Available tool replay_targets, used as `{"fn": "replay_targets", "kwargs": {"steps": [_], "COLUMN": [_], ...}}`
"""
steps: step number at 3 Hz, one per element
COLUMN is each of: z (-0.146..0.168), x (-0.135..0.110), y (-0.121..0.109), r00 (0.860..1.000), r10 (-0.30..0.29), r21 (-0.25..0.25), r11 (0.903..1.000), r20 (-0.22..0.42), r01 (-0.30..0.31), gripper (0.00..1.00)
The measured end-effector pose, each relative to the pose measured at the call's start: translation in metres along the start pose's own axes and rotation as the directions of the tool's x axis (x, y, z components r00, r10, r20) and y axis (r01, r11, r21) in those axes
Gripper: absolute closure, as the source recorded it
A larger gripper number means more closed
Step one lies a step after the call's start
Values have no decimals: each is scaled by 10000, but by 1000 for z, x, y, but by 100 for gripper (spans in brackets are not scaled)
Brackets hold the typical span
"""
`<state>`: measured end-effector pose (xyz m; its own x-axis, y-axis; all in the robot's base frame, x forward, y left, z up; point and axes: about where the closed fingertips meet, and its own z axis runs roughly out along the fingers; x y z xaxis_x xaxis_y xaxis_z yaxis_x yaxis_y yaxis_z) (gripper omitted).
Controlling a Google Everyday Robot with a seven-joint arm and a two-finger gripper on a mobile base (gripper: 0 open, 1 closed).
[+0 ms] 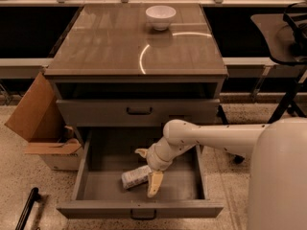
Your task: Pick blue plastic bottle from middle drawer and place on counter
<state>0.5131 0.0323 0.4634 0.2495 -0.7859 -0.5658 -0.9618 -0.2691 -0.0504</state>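
Note:
The blue plastic bottle lies on its side on the floor of the open middle drawer, a little left of centre. My gripper reaches down into the drawer from the right and is open. One finger points toward the drawer's front, just right of the bottle. The other finger is behind the bottle. The bottle's right end lies about between them. The counter is the glossy grey-brown top above.
A white bowl stands at the back of the counter. The upper drawer is closed. An open cardboard box stands to the left of the cabinet. A dark chair is at the right.

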Motion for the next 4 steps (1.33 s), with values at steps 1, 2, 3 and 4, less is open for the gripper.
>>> {"fn": "replay_targets", "kwargs": {"steps": [1, 2, 3, 4], "z": [24, 42, 63, 81], "x": [16, 29, 39, 43], "y": [-9, -15, -19, -22], "r00": [9995, 9975, 9938, 9906], "r10": [-86, -87, 5, 12], "r21": [-167, -175, -345, -556], "r11": [9998, 9998, 9994, 9984], "r20": [-300, -704, -1110, -1369], "r01": [81, 75, -44, -89], "gripper": [0, 0, 0, 19]}}
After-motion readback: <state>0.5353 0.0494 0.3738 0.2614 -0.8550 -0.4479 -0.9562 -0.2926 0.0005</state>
